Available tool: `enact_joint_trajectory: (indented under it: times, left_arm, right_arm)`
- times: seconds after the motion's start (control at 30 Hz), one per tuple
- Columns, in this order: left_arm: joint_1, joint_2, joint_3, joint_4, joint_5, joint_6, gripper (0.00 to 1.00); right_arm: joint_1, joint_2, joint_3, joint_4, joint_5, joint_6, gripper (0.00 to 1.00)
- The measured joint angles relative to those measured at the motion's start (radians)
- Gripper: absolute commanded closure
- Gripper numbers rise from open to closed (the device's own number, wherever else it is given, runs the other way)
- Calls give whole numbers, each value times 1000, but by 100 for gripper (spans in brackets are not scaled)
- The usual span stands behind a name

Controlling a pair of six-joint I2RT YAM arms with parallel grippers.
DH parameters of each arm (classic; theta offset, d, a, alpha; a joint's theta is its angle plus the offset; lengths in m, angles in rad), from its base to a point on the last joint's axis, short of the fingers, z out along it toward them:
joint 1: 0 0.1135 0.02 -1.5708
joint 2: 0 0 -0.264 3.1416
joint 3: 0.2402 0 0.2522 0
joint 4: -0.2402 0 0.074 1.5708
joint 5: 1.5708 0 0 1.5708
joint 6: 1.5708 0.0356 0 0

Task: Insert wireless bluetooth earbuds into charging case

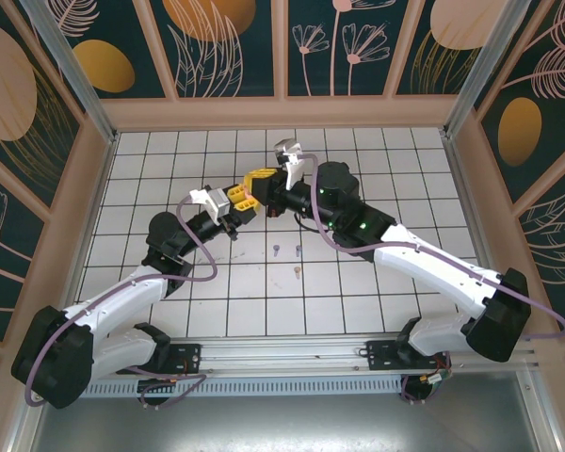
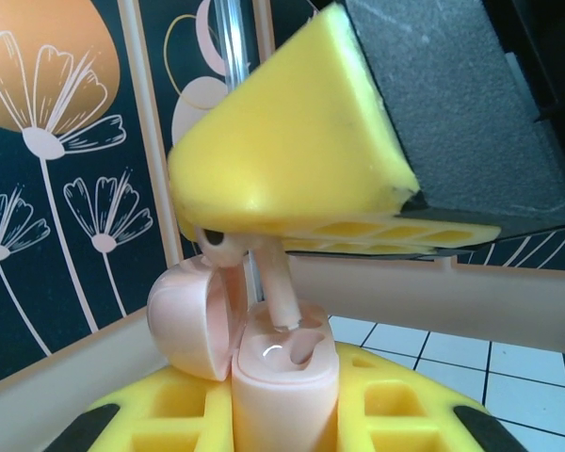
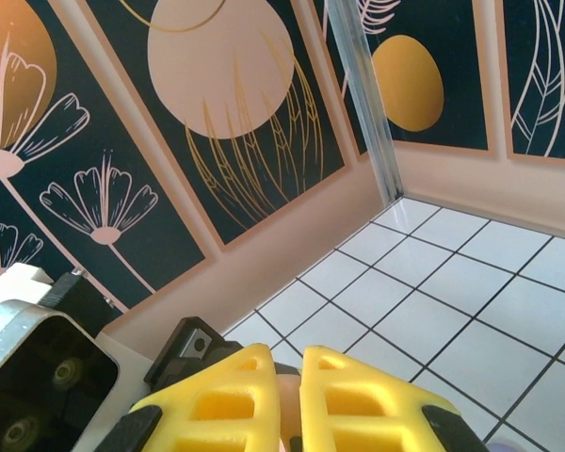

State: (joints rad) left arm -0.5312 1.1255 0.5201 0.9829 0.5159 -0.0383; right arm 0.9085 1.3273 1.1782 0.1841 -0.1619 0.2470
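The left arm (image 1: 122,297) and right arm (image 1: 433,268) angle inward; the left end effector (image 1: 240,198) clamps an open pale-pink plastic charging case (image 2: 282,377), the right end effector (image 3: 290,400) pinches a pale-pink stemmed earbud (image 2: 273,282).

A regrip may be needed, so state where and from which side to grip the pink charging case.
Grip the charging case on its lower body, across the two sides, as the left gripper does, coming from its base end. Its lid hangs open on one side and the earbud stem enters from above, so those sides should stay free.
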Motion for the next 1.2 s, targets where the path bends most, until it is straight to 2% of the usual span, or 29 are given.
enact_joint_trajectory:
  times: [0.67, 1.2]
  left_arm:
    - [-6, 0, 0, -45, 10, -5, 100]
    - [2, 0, 0, -74, -8, -22, 100]
  right_arm:
    - [-4, -50, -88, 26, 14, 2, 91]
    - [9, 0, -64, 25, 38, -22, 93]
